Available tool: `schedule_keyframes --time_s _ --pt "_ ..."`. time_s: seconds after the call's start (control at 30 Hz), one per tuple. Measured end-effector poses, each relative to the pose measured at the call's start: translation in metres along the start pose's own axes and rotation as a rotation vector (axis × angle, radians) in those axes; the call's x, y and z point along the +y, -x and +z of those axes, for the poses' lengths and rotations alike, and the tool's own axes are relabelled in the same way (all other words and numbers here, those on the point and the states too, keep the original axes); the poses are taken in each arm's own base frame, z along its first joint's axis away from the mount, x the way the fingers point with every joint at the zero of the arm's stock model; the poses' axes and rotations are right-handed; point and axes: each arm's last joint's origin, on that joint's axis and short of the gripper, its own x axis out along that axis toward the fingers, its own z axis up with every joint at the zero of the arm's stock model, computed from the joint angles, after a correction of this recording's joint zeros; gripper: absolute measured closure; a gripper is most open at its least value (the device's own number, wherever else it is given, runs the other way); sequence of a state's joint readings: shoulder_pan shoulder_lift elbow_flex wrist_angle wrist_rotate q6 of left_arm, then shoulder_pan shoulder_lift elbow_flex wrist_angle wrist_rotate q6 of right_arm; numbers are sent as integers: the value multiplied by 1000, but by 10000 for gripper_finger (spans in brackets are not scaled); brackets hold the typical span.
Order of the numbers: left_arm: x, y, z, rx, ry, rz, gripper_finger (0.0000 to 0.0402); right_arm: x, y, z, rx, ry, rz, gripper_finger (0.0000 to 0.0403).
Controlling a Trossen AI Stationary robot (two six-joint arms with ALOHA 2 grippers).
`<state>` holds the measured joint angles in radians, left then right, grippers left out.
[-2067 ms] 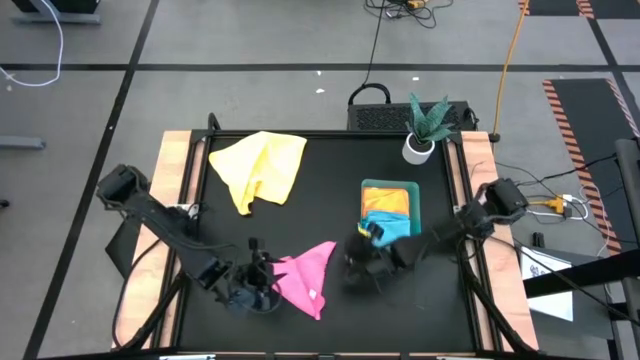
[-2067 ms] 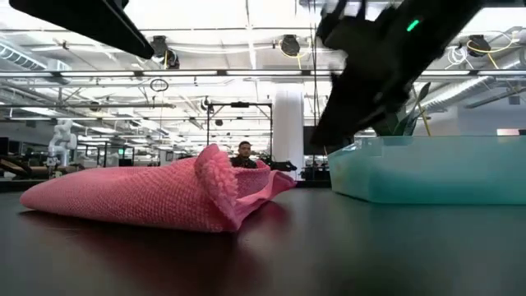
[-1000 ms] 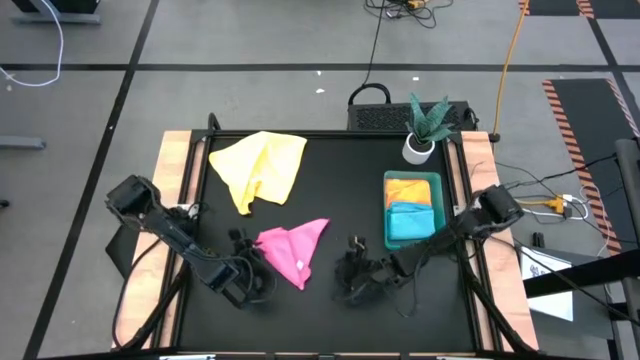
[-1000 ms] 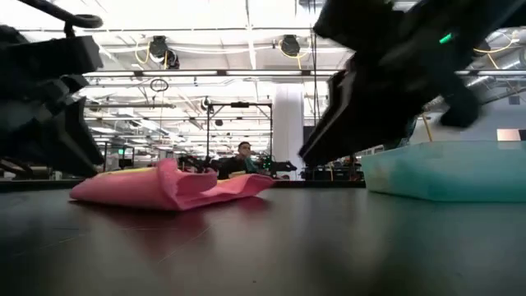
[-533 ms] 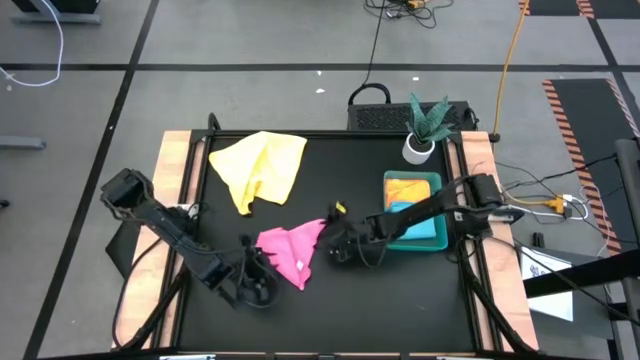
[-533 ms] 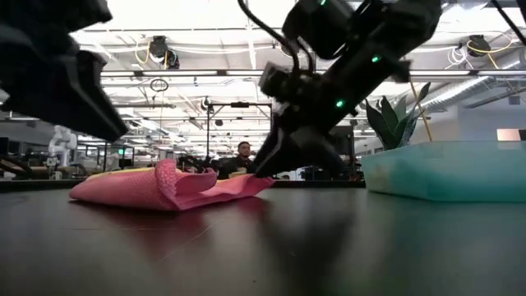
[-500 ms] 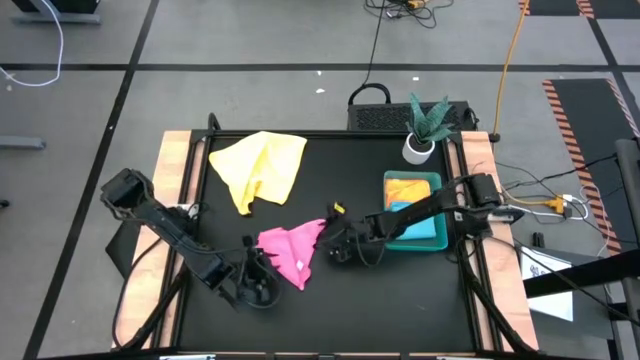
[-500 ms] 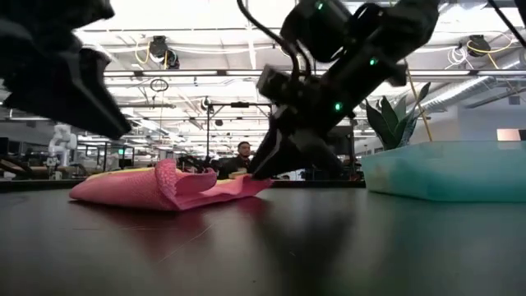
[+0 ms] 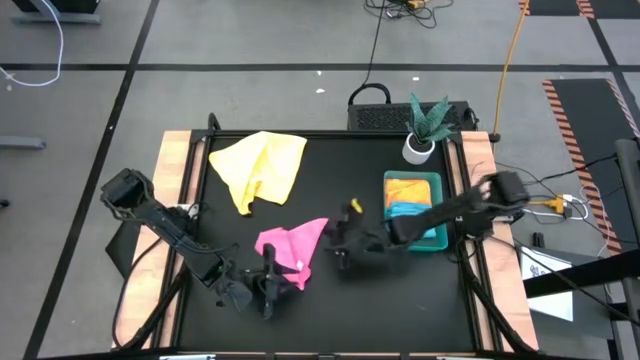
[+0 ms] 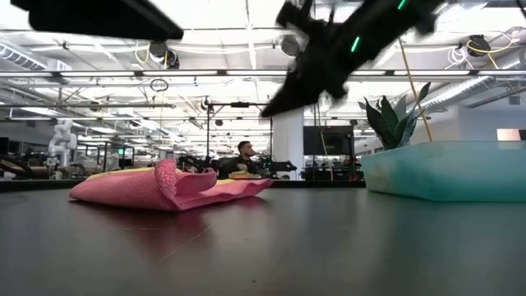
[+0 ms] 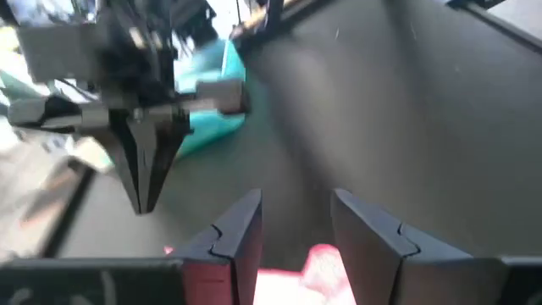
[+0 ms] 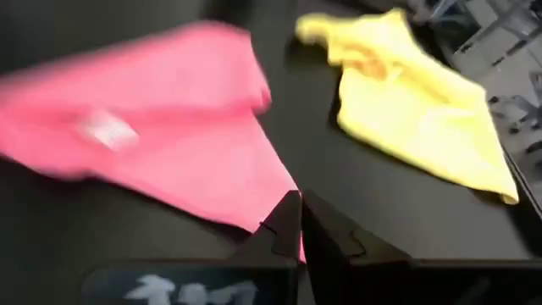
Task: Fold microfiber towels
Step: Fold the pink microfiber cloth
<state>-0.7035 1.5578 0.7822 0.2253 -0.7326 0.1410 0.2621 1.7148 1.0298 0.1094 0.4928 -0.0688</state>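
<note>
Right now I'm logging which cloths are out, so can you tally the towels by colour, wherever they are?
Yellow towel: 1, loose on the table
Orange towel: 1, folded in the green tray
Light blue towel: 1, in the tray
Pink towel: 1, on the table
Total: 4

Evenly lit from overhead fixtures, bright ceiling glare in low view. Soft sheen on black table (image 10: 329, 247). Heavy motion blur in both wrist views; arms smeared, silhouetted vs. lights in low view.
</note>
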Motion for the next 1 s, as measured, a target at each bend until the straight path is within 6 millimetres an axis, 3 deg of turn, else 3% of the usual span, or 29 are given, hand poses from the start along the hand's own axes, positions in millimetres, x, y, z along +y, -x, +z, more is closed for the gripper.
schedule_keyframes --time_s 0.13,0.23,0.43,0.63,1.0 --pt "3 -2 8 -70 -37 -17 257 12 52 25 -126 -154 63 402" --pt "5 -7 7 -88 -45 -143 257 22 71 30 -158 -137 113 401" --pt "27 -34 -9 25 186 -158 256 38 74 24 -141 -148 152 402" --pt "48 -52 -26 137 375 -378 256 55 78 9 -132 -152 194 402" --pt "30 -80 -42 347 540 -304 256 68 81 -21 -271 -206 251 403"
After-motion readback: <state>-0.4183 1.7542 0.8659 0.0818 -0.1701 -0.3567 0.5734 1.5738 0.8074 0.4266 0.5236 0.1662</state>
